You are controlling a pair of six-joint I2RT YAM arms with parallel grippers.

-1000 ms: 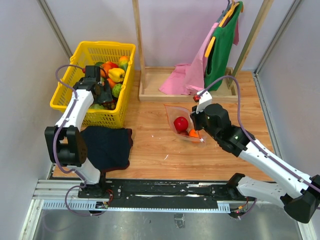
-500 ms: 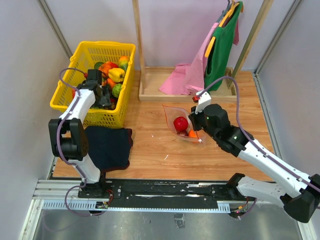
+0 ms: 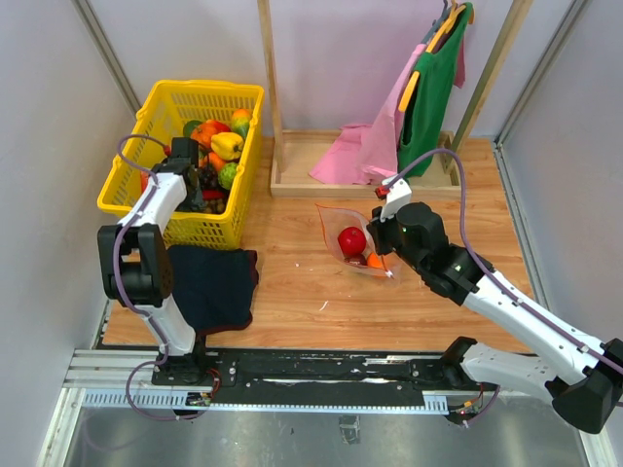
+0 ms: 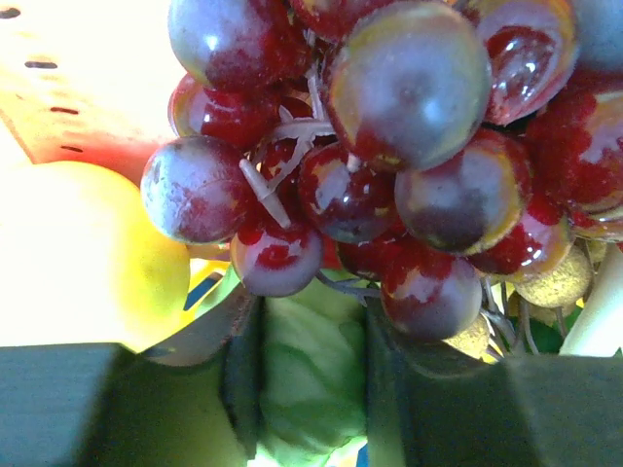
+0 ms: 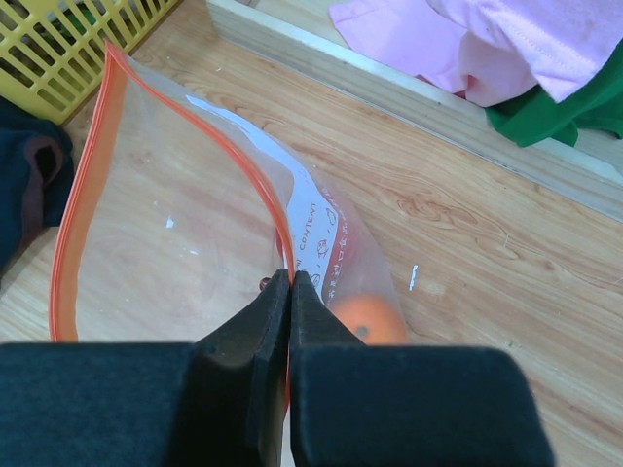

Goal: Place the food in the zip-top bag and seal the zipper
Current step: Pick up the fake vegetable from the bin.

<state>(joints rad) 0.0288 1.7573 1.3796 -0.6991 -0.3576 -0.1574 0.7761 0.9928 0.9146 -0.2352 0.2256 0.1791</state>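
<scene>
Pale walls (image 3: 331,58), wood tabletop (image 3: 292,282) — wooden rack (image 3: 270,88)

The wooden bench (image 3: 302,292) is carrying a yellow basket (image 3: 214,232) at ten o'clock, a dark cloth (image 3: 209,282) lying flat at eight o'clock, a wooden rack base (image 3: 292,189) sitting at twelve o'clock, and the clear zip-top bag (image 3: 331,219) resting near the centre, toward three o'clock.

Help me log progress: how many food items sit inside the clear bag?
2. A red apple lies midway in the zip-top bag; an orange piece beside it, by the right tool pinching the zipper. More could hide under that arm.
</scene>
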